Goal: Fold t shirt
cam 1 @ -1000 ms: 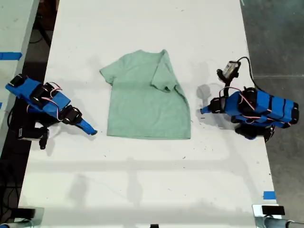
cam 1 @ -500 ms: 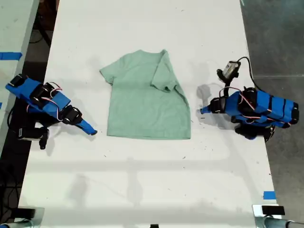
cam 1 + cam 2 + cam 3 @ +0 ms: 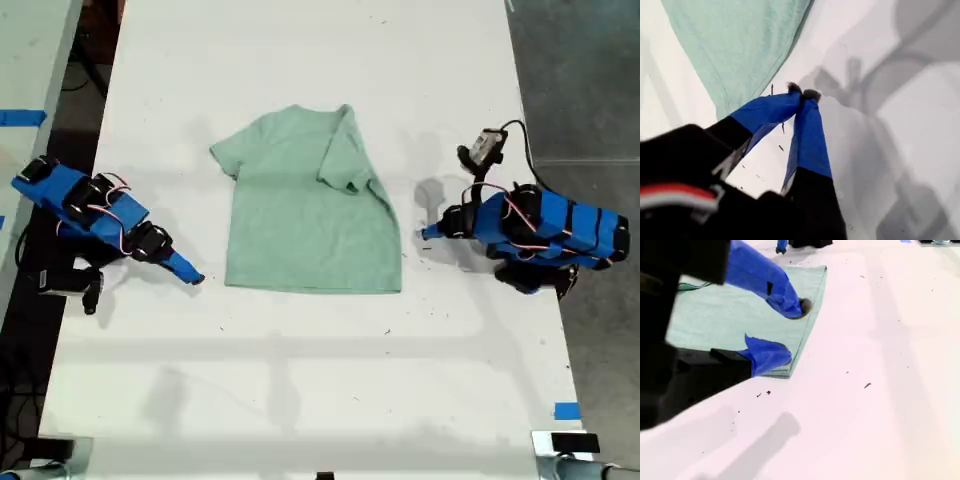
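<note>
The pale mint-green t shirt (image 3: 305, 215) lies flat on the white table (image 3: 300, 380), and its sleeve on the exterior view's right is folded in over the body. My first gripper (image 3: 802, 94) (image 3: 192, 277) is shut and empty, its tips on bare table just off the shirt's (image 3: 740, 45) lower corner at the exterior view's left. My second gripper (image 3: 790, 332) (image 3: 428, 233) is open beside the shirt's (image 3: 730, 315) edge at the exterior view's right. One of its fingertips (image 3: 801, 306) hovers over the hem corner, and nothing is held.
A small grey camera module (image 3: 487, 146) with a black cable sits on the table behind the second arm. Blue tape marks (image 3: 567, 410) lie near the table's edge at the exterior view's right. A second table with blue tape (image 3: 20, 117) stands at the exterior view's left.
</note>
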Controlling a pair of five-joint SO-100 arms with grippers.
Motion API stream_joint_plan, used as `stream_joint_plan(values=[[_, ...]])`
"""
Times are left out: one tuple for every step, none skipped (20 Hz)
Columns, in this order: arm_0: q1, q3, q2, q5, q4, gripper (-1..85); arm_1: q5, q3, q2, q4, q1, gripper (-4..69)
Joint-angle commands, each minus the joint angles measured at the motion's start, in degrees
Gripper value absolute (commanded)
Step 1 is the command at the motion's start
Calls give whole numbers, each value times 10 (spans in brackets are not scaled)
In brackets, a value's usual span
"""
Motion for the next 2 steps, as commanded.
stream_joint_plan(values=[[3,6,4,-9,-6,112,5,28,10,0,-6,9],[3,6,4,-9,-6,112,5,28,10,0,-6,9]])
